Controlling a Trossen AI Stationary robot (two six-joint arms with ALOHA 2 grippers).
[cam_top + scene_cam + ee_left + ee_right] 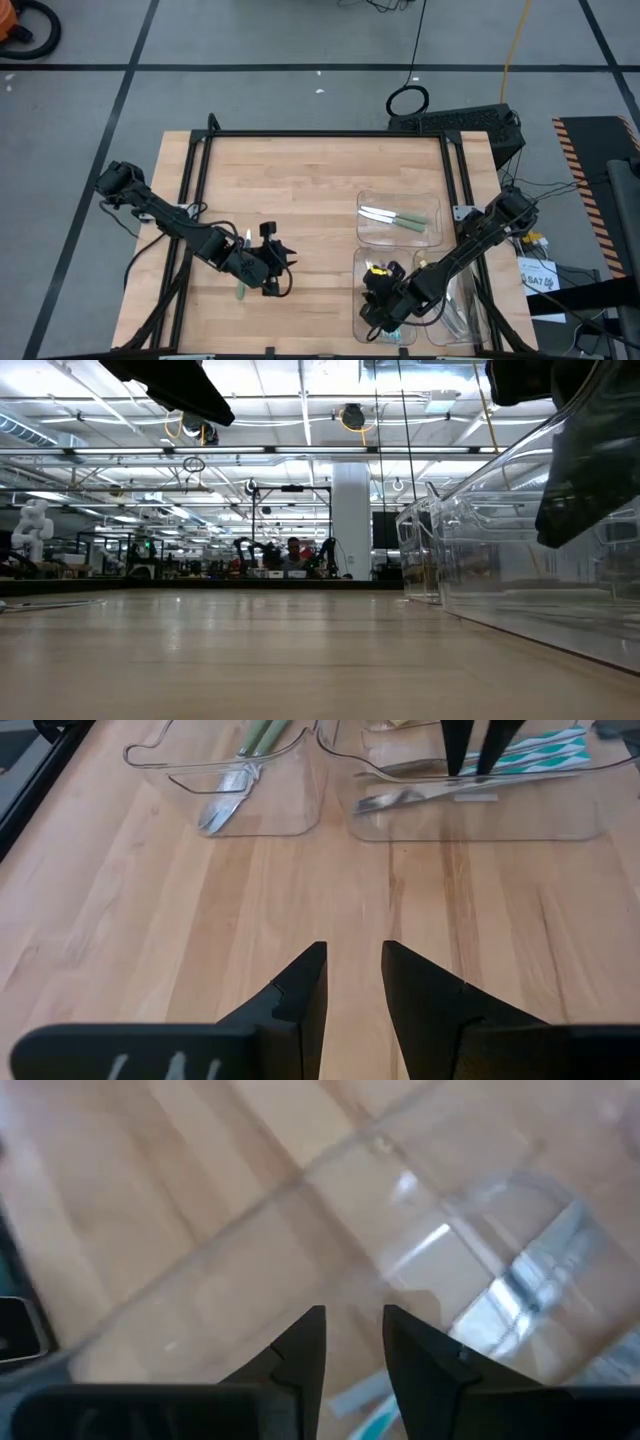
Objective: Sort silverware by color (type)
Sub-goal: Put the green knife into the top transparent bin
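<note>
Two pale green-handled utensils [398, 218] lie in the far clear tray [430, 235]; they also show in the left wrist view [245, 760]. One more pale green utensil [240, 292] lies flat on the wood beside my left gripper [286, 252], which is open, level above the table and pointing toward the trays [353, 960]. My right gripper [374, 303] hovers open over the near clear tray [358, 322], fingers pointing down [353, 1325]. That tray holds a silver-ended utensil [400, 798] and a light blue bit [396, 331].
A third clear tray [462, 312] stands right of the near one, by the table's right edge. A teal-and-white patterned sheet [545, 752] shows through the tray wall. Black frame rails [200, 170] run along the table's sides. Bare wood [290, 190] lies between the left arm and the trays.
</note>
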